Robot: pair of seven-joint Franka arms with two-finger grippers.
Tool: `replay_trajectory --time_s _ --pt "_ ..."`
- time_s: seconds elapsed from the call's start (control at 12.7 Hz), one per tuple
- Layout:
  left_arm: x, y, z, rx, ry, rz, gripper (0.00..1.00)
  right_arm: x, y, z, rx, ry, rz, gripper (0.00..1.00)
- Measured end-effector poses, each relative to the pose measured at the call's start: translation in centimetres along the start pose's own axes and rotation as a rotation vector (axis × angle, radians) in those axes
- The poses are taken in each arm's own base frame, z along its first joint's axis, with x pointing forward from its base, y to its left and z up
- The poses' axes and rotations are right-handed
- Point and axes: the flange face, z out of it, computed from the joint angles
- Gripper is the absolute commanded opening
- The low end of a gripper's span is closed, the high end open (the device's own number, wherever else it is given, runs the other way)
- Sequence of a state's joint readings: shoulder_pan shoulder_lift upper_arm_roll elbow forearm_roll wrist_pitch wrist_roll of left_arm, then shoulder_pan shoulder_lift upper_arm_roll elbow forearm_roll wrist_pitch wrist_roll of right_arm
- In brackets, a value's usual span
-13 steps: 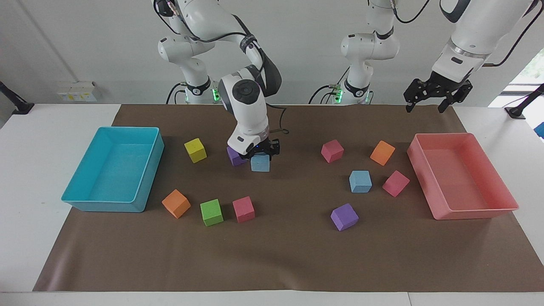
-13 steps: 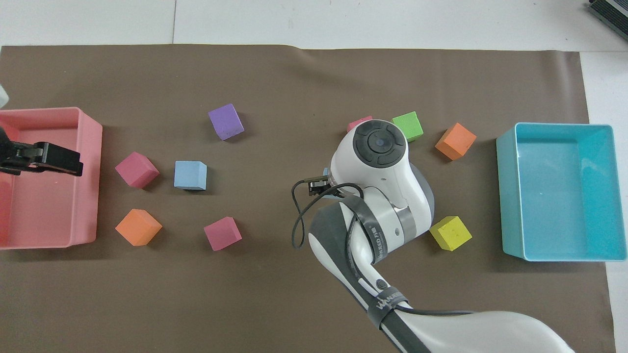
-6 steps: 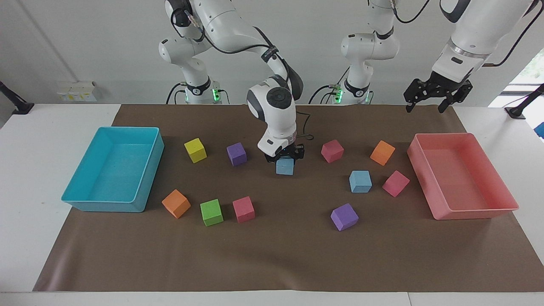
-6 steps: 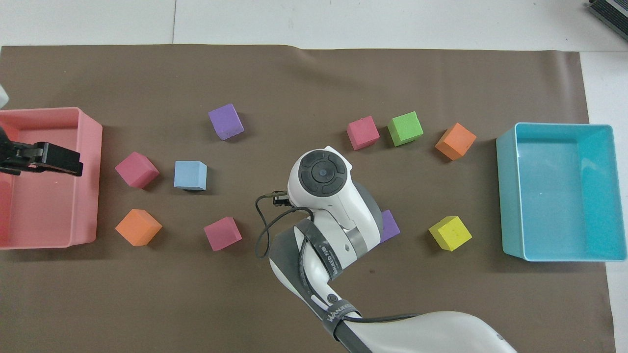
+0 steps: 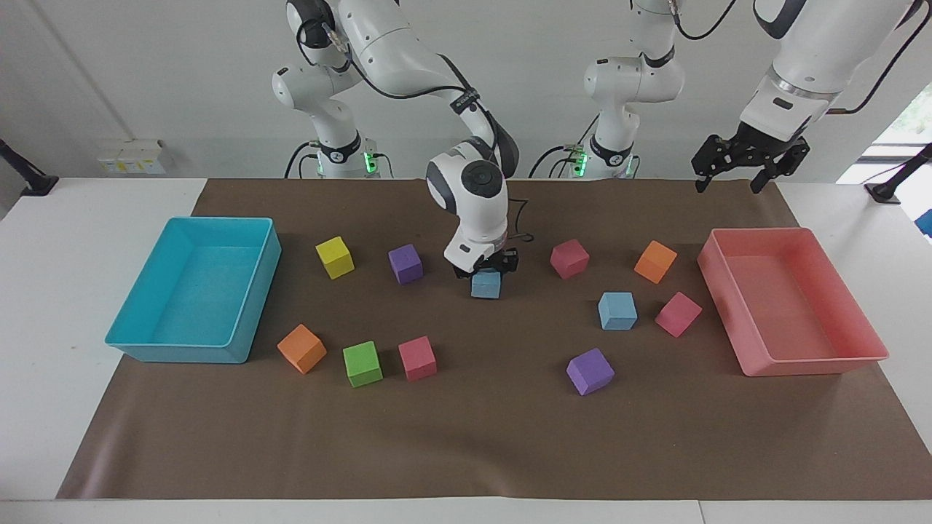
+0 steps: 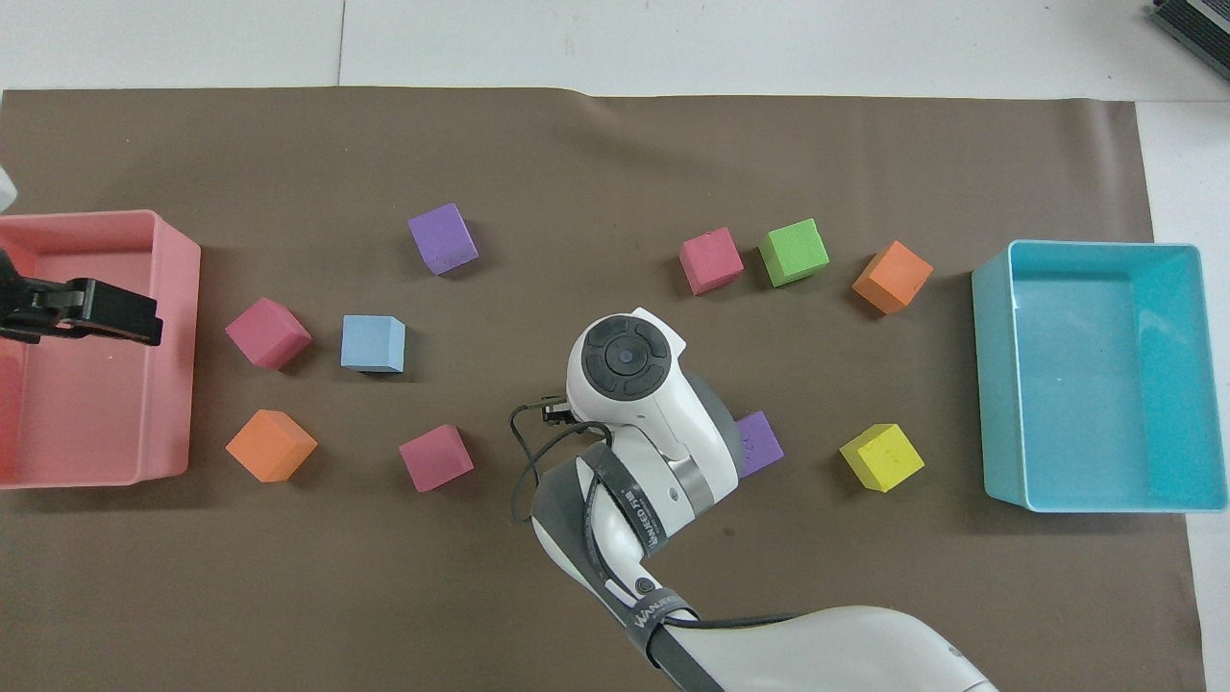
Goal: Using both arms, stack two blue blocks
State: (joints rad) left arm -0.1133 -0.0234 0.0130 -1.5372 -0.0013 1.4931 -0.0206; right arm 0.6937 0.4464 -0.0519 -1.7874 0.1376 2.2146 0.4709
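Note:
My right gripper is shut on a sky-blue block and holds it low over the middle of the brown mat; I cannot tell whether it touches the mat. In the overhead view the right wrist hides this block and the gripper. The second blue block sits on the mat toward the left arm's end, beside a pink cube; it also shows in the overhead view. My left gripper is open and empty, up high by the pink tray, and waits; it also shows in the overhead view.
A turquoise tray stands at the right arm's end, a pink tray at the left arm's end. Several cubes lie around: purple, yellow, pink, orange, purple, green.
My right gripper has carried the blue block away from the purple cube toward the left arm's end of the mat, then nearly stopped. The left arm has not moved.

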Motion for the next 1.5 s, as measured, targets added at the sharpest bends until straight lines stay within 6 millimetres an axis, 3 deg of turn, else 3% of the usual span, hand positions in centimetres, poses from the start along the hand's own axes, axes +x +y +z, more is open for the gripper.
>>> replay_trajectory --time_s 1.03,1.11,1.18,1.26,1.34,1.5 --pt "0.0 0.0 0.0 0.0 0.0 0.0 1.0 -0.42 -0.21 0.65 0.01 0.021 -0.013 0.0" --pt "0.0 0.0 0.0 0.0 0.0 0.0 1.0 -0.43 -0.2 0.67 0.01 0.021 -0.014 0.08" --pt "0.0 0.0 0.0 0.0 0.0 0.0 1.0 -0.45 -0.18 0.72 0.009 0.02 -0.014 0.39" --pt "0.02 0.0 -0.02 0.0 0.002 0.0 1.0 -0.48 -0.16 0.76 0.009 0.019 -0.014 0.6" --pt "0.03 0.0 -0.03 0.0 0.003 0.0 1.0 -0.5 -0.17 0.79 0.008 0.019 -0.015 0.66" --pt "0.03 0.01 -0.03 0.0 0.003 0.0 1.0 -0.64 -0.34 0.85 0.008 0.018 -0.019 0.61"
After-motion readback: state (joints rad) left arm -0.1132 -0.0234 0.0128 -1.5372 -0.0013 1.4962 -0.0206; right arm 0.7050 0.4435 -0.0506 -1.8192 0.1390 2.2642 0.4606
